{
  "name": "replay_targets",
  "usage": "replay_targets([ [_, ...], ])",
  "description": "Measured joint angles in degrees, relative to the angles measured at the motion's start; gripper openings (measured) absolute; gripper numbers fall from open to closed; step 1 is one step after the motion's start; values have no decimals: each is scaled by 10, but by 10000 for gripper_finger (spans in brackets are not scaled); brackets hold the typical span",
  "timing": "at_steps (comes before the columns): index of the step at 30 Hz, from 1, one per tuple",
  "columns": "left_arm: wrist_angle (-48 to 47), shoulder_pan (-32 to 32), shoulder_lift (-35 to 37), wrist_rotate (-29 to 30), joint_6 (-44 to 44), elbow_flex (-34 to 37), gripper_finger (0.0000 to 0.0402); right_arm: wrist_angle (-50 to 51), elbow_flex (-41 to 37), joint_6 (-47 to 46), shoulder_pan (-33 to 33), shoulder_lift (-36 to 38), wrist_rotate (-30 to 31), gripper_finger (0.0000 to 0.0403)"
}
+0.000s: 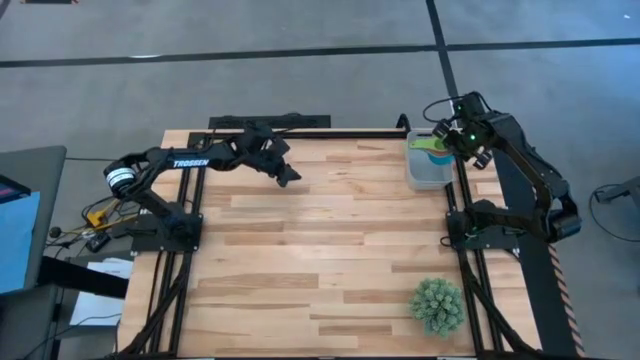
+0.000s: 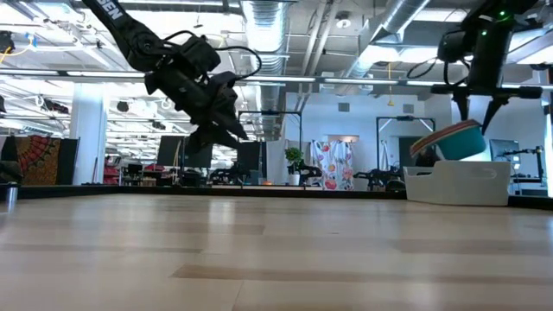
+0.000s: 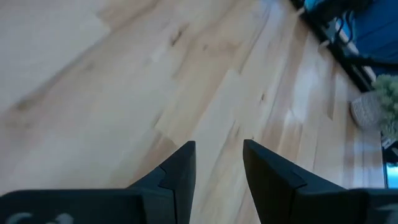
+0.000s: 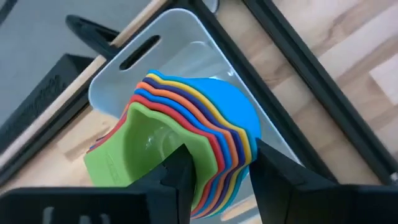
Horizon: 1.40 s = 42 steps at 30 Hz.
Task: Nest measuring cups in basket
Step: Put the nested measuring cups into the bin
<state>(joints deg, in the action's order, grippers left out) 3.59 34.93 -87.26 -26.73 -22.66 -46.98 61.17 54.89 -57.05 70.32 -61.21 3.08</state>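
Right wrist view: measuring cups (image 4: 186,134) stacked inside one another, green innermost, held tilted above the basket (image 4: 143,46) at the tabletop's far right corner. Right gripper (image 4: 217,168) just above, fingers narrowly parted, holding the stack. Best lowered gently flat, then released. Left gripper (image 3: 217,165) near the far edge, narrowly parted, empty.

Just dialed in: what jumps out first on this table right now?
The rainbow stack of nested measuring cups held tilted over the pale basket at the table's far right corner, with the right gripper directly over it. The left gripper hangs empty and open above bare wood, and a spiky green plant sits near the right front.
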Motion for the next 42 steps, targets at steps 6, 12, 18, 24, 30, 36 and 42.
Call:
replay_targets([
  [6,44,11,0,0,-3,0,121,1,0,-79,-15,-33,13,141],
  [12,50,29,0,0,-1,0,121,-9,0,-168,-51,-96,17,147],
  [18,49,42,0,-15,0,0,121,-12,0,-224,-63,-131,34,145],
  [24,49,46,0,-26,-3,0,121,-15,0,-213,-53,-119,42,142],
  [30,49,46,0,-26,-3,0,121,-9,0,-213,-50,-85,57,154],
  [36,49,46,0,-25,6,0,121,4,0,-269,-50,-58,98,142],
  [42,49,46,0,-25,6,0,121,1,0,-291,-69,-85,107,147],
])
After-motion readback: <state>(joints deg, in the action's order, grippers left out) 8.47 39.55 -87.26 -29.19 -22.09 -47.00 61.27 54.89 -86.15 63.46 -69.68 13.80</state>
